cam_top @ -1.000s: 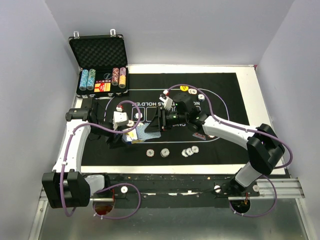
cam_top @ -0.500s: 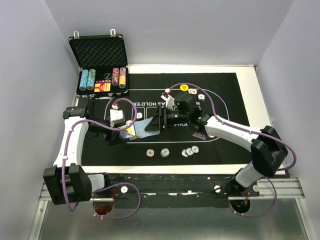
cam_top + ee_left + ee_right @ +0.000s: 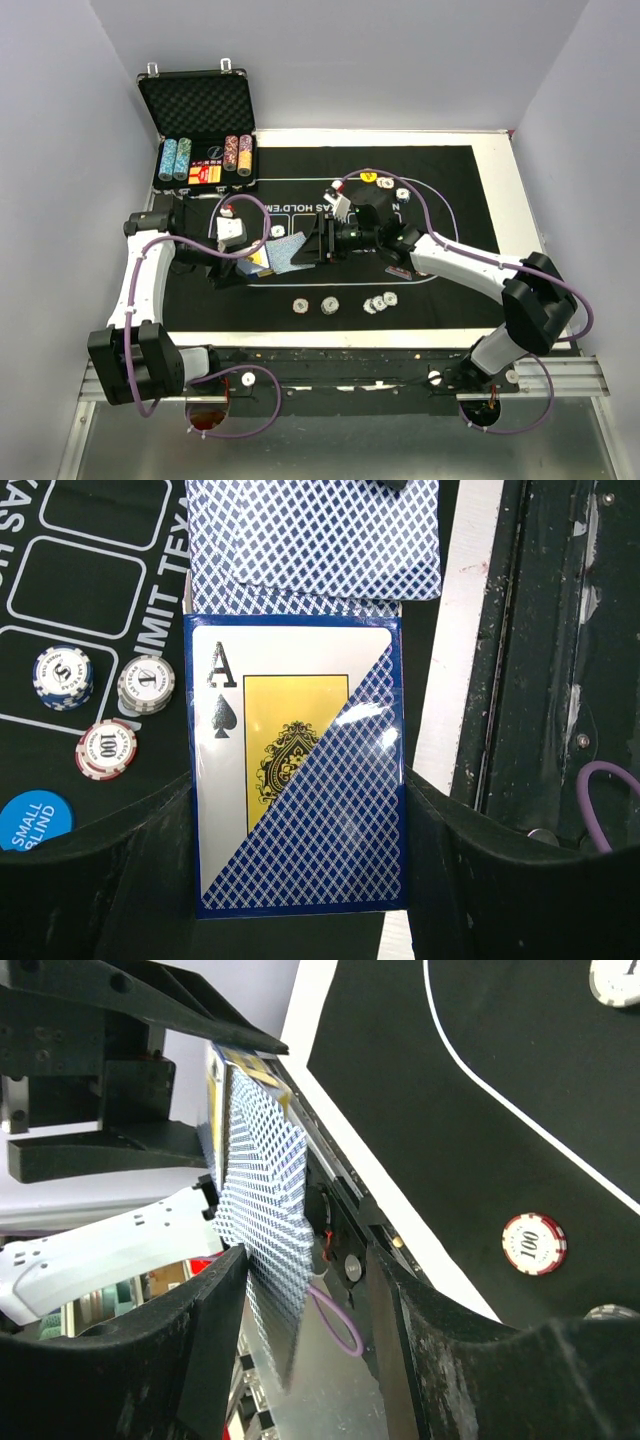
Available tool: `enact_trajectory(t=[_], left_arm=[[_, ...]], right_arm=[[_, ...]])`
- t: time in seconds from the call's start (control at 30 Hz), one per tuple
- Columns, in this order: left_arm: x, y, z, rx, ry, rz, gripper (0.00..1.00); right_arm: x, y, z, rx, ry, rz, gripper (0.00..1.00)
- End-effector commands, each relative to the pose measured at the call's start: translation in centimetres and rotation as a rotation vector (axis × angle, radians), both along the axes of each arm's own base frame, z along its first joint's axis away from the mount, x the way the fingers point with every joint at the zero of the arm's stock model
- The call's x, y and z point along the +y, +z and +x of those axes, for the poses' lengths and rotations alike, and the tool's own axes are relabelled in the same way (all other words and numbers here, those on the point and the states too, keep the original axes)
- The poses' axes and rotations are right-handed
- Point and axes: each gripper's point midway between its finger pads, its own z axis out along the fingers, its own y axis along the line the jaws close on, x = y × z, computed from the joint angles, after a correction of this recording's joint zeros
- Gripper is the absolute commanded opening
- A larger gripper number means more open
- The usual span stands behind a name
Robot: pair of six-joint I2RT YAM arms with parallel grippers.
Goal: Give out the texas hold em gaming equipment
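Shifted slightly since the previous view, the left gripper [image 3: 300, 880] clamps the card pack [image 3: 290, 780]. Blue-backed cards [image 3: 315, 540] fan from its top, between the right gripper [image 3: 305, 1295] fingers; whether they pinch cannot be told.

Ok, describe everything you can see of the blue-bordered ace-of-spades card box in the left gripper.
The card box is a flat, glossy rectangular pack, cardboard by its look. It has a blue border, an ace of spades on white with a yellow panel, and a diagonal half in blue diamond pattern. The left gripper clamps its two long sides between black fingers. Blue-backed playing cards fan out of its far end. It is held over the edge of the black mat.
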Motion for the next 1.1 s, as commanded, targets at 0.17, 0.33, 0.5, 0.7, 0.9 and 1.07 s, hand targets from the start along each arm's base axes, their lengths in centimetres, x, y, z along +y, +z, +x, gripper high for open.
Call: enact_trajectory(t=[0.17,0.33,0.5,0.7,0.9,1.07], left_arm=[[-1.2,1.8,-3.8,0.225,0.002,-0.113,0.13],[-1.2,1.3,-4.3,0.240,0.002,-0.109,0.12],[-1.2,0.9,-4.6,0.260,0.006,-0.113,0.13],[-1.2,0.4,-4.6,0.273,0.013,-0.109,0.13],[-1.1,0.1,-4.4,0.286,0.021,-0.112,0.13],[-1.2,0.5,-4.2,0.288,0.022,-0.127,0.12]], right_arm=[[-1.1,-1.2,-0.4,0.034,-0.017,-0.028,0.59],[-1.1,-0.7,0.0,0.026,-0.024,-0.018,0.59],[-0.9,-0.2,0.1,0.028,-0.020,-0.007,0.59],[-0.6,0.7,0.0,0.034,-0.010,0.015,0.59],[-0.4,1.3,0.1,0.030,0.000,0.033,0.58],[-0.2,0.5,-0.1,0.046,0.015,0.026,0.59]])
